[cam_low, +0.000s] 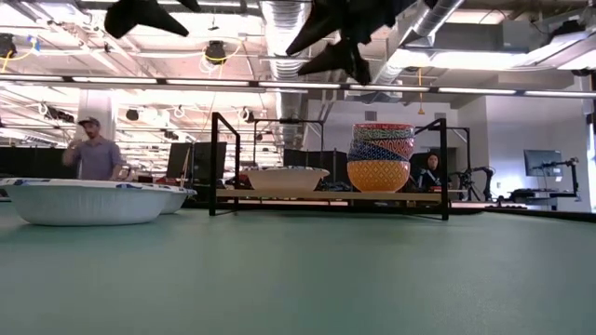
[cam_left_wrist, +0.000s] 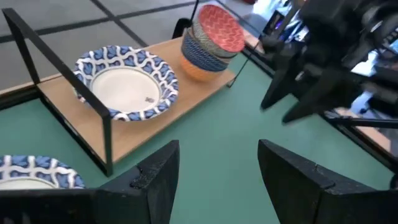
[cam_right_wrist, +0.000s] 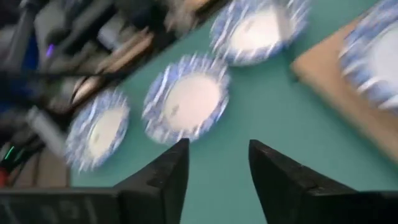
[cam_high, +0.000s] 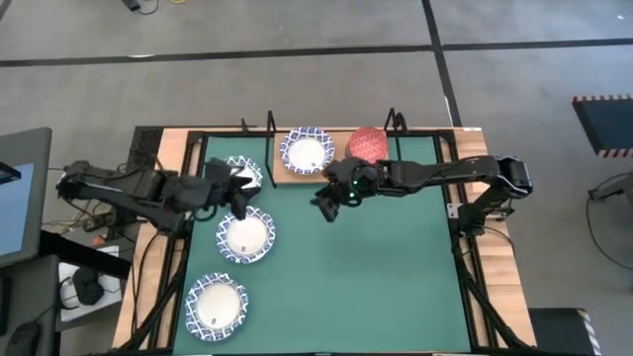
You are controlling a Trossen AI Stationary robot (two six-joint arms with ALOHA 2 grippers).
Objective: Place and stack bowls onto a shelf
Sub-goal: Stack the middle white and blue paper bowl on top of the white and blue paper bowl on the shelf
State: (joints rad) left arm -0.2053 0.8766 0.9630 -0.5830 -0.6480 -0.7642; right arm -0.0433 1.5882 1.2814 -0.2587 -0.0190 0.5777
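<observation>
The wooden shelf [cam_high: 331,173] in its black wire frame stands at the mat's far edge. On it rest one white blue-rimmed bowl [cam_high: 307,153] and a stack of coloured bowls [cam_low: 380,156] with the red patterned one [cam_high: 368,145] on top. Three more white blue-rimmed bowls sit on the green mat: [cam_high: 245,237], [cam_high: 216,304], and one [cam_high: 247,171] partly under my left arm. My left gripper [cam_high: 240,210] hangs open above the mat, just left of the shelf. My right gripper [cam_high: 324,208] is open too, raised above the mat in front of the shelf, its fingers [cam_right_wrist: 168,168] empty.
The green mat [cam_high: 396,277] is bare on its right half. The shelf's black posts [cam_left_wrist: 106,134] rise near my left gripper. In the left wrist view my right arm [cam_left_wrist: 323,62] shows close by. People stand in the room beyond the table [cam_low: 93,154].
</observation>
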